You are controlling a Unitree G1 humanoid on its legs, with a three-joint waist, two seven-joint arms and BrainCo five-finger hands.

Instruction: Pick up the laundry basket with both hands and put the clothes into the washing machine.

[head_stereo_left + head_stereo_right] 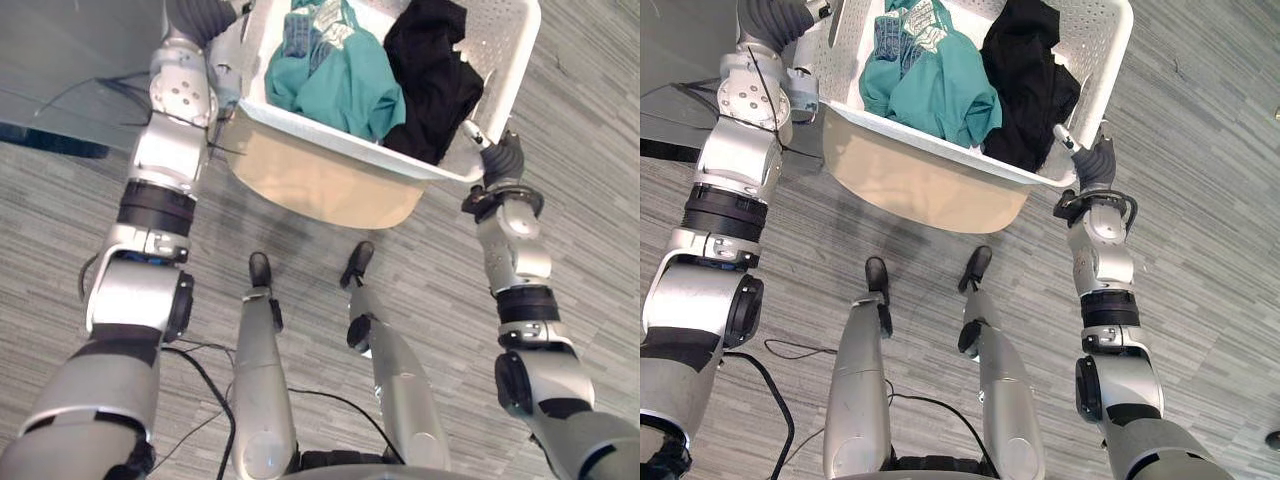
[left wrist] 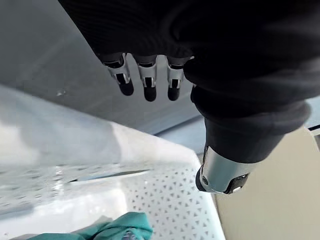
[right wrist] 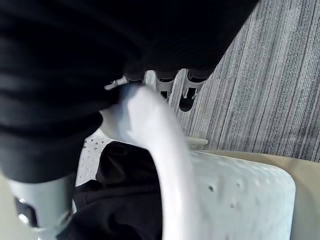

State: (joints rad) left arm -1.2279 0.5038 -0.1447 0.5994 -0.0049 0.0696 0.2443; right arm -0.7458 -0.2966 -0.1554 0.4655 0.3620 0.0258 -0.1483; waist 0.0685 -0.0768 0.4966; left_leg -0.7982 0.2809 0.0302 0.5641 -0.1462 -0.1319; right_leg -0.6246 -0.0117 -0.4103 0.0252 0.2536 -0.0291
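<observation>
Right hand is open astride the near right rim of the laundry basket | left hand is set at its far left side, hold cannot be told | basket rests on a beige chair, clear of the striped floor, with teal garment and black garment inside | lift is judged not yet done, loading is left | smooth grey surface is noted far left.

Floor: grey covering with fine lengthwise streaks, running across most of the frame. At the upper left it gives way to a smooth grey-blue surface, with a dark blue strip lying along the boundary at the left edge. The laundry basket, white and perforated, sits at upper centre, raised clear of the floor, beige chair seat showing beneath it. Inside it, a teal garment lies on the left, and a black garment touches it on the right.
</observation>
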